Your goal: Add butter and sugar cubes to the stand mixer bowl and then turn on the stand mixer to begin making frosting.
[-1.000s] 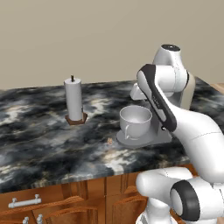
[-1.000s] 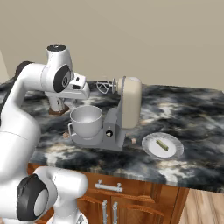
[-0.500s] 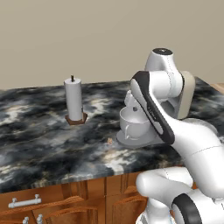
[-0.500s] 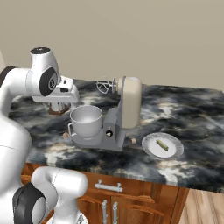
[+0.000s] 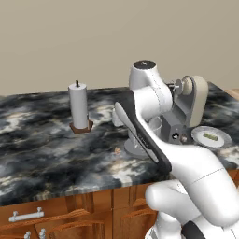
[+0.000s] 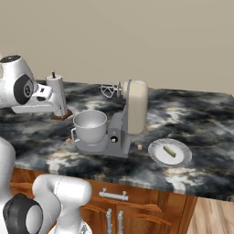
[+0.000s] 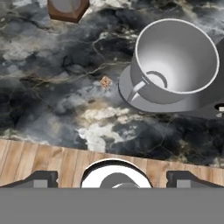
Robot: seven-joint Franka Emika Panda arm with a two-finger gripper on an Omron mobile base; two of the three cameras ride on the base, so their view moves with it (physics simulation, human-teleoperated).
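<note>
The stand mixer bowl (image 7: 177,59) sits empty on the flat base of the stand mixer (image 6: 125,121), whose cream head is tilted back with the whisk lifted, which leaves the bowl's mouth free for loading from above. A sugar cube (image 7: 105,81) lies on the marble countertop (image 7: 52,100) just beside the base on its handle side, near the front edge. The butter (image 6: 169,151) rests on a white plate (image 6: 157,155) on the mixer's other side, well apart from the cube. The gripper (image 7: 111,177) hangs above the counter's front edge with its fingers spread wide and nothing between them, looking down on cube and bowl, probably lining up to pick the cube. A paper-towel roll (image 5: 78,106) stands toward the back edge.
</note>
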